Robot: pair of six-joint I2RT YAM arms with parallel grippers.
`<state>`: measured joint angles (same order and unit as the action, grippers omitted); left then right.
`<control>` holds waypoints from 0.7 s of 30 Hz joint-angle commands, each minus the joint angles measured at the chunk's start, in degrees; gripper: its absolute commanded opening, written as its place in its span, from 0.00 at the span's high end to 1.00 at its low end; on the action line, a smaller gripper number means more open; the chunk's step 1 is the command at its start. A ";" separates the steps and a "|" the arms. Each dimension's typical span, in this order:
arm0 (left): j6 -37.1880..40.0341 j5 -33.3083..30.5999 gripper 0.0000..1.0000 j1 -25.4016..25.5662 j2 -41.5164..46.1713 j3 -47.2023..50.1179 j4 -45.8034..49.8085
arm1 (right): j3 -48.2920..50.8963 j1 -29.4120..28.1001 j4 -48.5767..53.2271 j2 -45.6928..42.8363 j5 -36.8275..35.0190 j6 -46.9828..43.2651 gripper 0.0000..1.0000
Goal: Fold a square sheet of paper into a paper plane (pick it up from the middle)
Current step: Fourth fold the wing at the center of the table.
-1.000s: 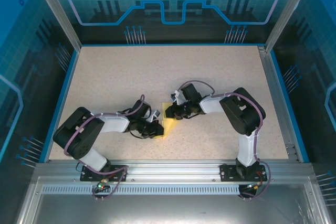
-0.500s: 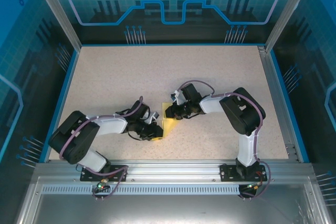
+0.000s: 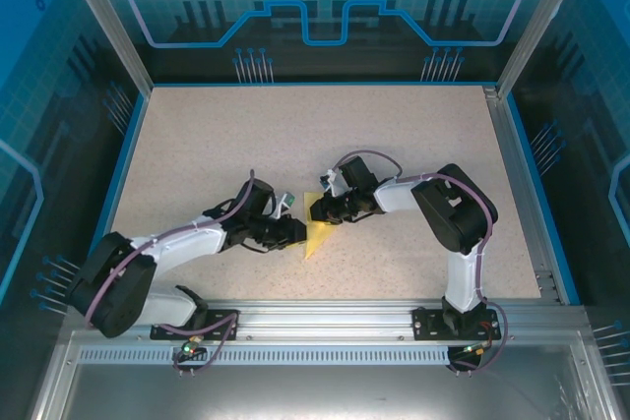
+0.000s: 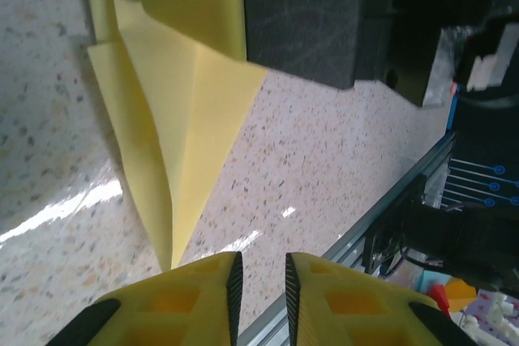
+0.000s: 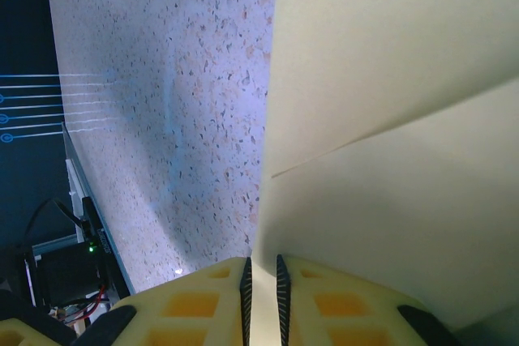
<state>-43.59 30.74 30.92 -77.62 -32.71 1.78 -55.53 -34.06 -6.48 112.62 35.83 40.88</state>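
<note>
mid-fold: right hand (image 5: 261, 269) rests slightly open on the pointed yellow paper (image 3: 318, 238) lying mid-bench (image 3: 197, 145), left hand (image 4: 259, 269) slightly open and empty at its tip; next likely needs a regrip, then a crease.

Yellow paper plane (image 3: 317, 237), speckled beige table (image 3: 295, 135).

paper plane (image 3: 317, 236) | yellow, part-folded, creased | pointed tip toward near edge

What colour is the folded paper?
The paper is plain yellow; clearest in left wrist view.
</note>
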 commanded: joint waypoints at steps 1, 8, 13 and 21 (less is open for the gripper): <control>-2.18 1.66 0.77 0.20 -4.03 -2.48 -5.60 | 2.44 0.31 7.36 4.11 -6.50 -1.24 0.81; -3.73 2.28 0.77 0.89 -11.17 -4.53 -11.13 | 2.48 0.32 7.09 4.50 -6.41 -1.03 0.81; -3.17 2.36 0.79 1.34 -15.56 -5.78 -10.86 | 2.45 0.37 7.23 4.37 -6.48 -1.07 0.81; -1.55 1.08 0.81 1.42 -17.51 -2.84 -9.20 | 2.62 0.70 7.52 4.49 -6.50 -1.24 0.81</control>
<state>-46.50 31.75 31.99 -94.72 -36.95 -8.27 -55.53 -33.95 -6.48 112.64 35.88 40.88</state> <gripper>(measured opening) 0.192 0.187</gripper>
